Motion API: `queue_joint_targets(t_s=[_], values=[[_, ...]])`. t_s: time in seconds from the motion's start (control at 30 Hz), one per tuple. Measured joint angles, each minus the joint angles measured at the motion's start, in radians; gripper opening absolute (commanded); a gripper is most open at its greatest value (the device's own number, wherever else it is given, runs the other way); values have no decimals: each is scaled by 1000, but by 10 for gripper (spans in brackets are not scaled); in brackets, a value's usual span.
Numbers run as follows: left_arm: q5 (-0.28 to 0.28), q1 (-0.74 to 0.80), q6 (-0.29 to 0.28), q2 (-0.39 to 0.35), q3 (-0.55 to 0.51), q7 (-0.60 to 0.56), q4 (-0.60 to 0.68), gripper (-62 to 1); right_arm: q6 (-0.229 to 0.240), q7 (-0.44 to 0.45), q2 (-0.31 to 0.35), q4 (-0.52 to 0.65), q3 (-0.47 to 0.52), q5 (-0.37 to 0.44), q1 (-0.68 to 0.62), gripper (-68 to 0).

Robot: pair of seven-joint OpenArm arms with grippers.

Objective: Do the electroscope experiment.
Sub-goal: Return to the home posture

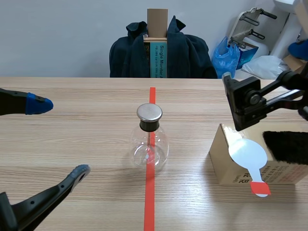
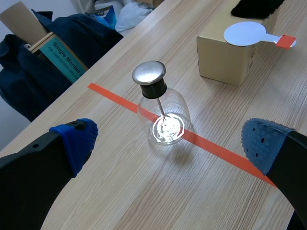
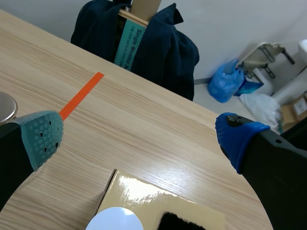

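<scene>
Electroscope: a clear glass flask with a black stopper and a flat round metal cap. A thin rod runs down from the stopper inside the glass. It stands upright on the wooden table, directly on the orange-red tape line near the table's middle, and nothing touches it. Left gripper: fingers spread wide and holding nothing, high over the table on the near-left side of the flask. In the left wrist view the flask stands ahead of it, in line with the gap between the blue pads. Right gripper: fingers likewise spread wide and empty, raised above the cardboard box, one pad grey-green and the other blue. Cardboard box: on the table to the right of the flask and well apart from it. White round paddle: lies flat on the box top, its handle overhanging the near edge and ending in a red tape tip. Black fur piece: lies on the box top just beside the paddle. Beyond the far table edge: a dark jacket draped around an upright teal-labelled carton, and a blue plastic bag further right.
</scene>
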Motion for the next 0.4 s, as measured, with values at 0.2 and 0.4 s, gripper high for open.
queue_joint_targets(t_s=[0.2,0.4], values=[[0,-3,0,0,0,0,0,14,44,0,-89,0,-13,-106,0,-4],[0,-3,0,0,0,1,0,14,116,0,-116,0,-13,-126,0,-4]])
